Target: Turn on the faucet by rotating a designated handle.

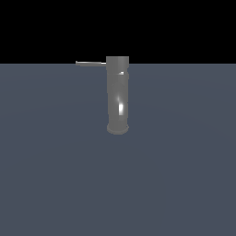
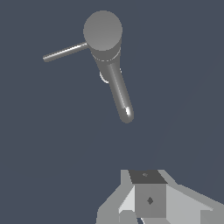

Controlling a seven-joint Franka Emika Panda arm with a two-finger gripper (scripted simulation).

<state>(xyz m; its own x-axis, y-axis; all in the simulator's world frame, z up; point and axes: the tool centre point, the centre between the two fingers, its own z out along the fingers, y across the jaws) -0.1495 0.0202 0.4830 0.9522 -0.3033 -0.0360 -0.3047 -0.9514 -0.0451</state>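
Note:
The faucet (image 1: 117,94) is a tall grey cylinder on a slightly wider round base, with a bright glint low on its body. The handle (image 1: 91,63), a thin straight grey rod, sticks out level from the top towards the exterior view's left. The wrist view looks down on the faucet's round top (image 2: 103,29), the handle (image 2: 64,51) and a thicker round-ended tube (image 2: 119,89) running out from under the top. My gripper (image 2: 146,176) shows only as grey blocks at the frame edge, well apart from the faucet and touching nothing. Its jaw gap is not visible. It is out of the exterior view.
The faucet stands on a flat, plain blue-grey floor (image 1: 55,175) that fills the lower part of the exterior view, with black background behind. No other object shows in either view.

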